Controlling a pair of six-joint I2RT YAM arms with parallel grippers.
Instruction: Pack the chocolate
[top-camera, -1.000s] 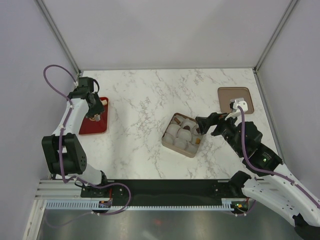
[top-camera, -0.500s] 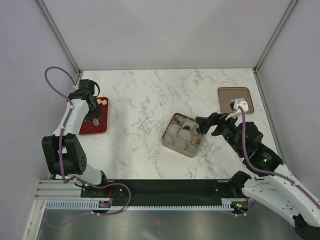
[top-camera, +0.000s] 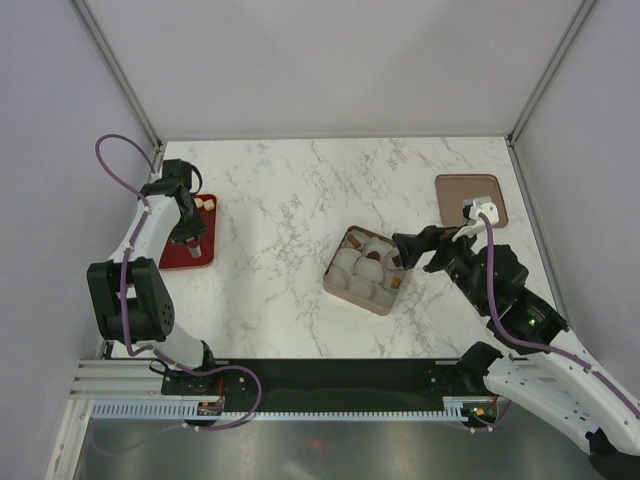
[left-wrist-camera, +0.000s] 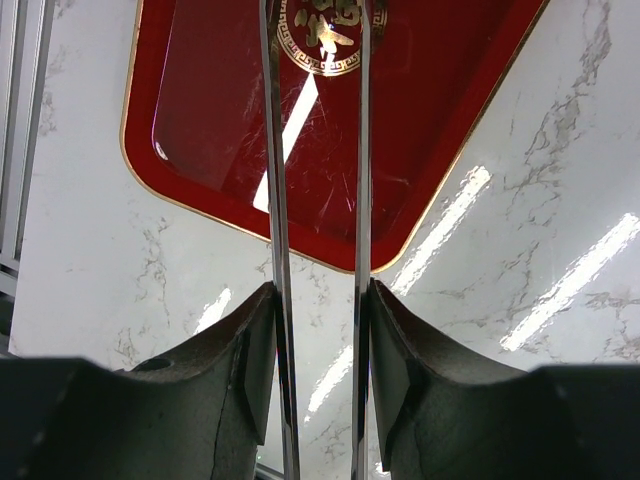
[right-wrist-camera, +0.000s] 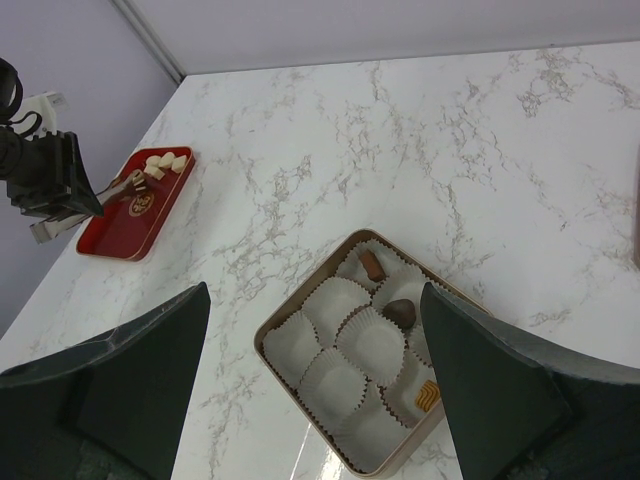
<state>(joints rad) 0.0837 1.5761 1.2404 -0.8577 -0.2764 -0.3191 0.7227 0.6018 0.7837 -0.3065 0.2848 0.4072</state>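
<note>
Top view, setting: a white marble table (top-camera: 290, 190) between pale lilac walls, with the arm bases at the near edge.
Top view, red tray (top-camera: 180, 258): at the far left of the table, well apart from the box.
Top view, chocolate (top-camera: 205, 203): pale pieces sit at the tray's far end, and a few brown pieces lie in the box.
Top view, box (top-camera: 328, 280): a square tan box at mid-table, turned corner-on and filled with white paper cups (top-camera: 360, 278).
Top view, lid (top-camera: 458, 190): lies flat near the right wall, beyond the right arm.
Top view, left gripper (top-camera: 188, 237): low over the tray.
Top view, right gripper (top-camera: 402, 250): just beside the box's right corner.
Left wrist view, tray (left-wrist-camera: 200, 100): glossy red with a gold rim and a gold emblem (left-wrist-camera: 325, 35).
Left wrist view, left gripper (left-wrist-camera: 315, 15): two thin metal blades run parallel with a narrow gap. Their tips are cut off, so I cannot tell whether they hold anything.
Right wrist view, right gripper (right-wrist-camera: 312, 300): its dark fingers (right-wrist-camera: 130, 380) are spread wide with nothing between them.
Right wrist view, chocolate (right-wrist-camera: 400, 310): one dark piece, a brown one and a ridged tan one sit in separate cups, and pale pieces lie on the distant tray (right-wrist-camera: 115, 235).
</note>
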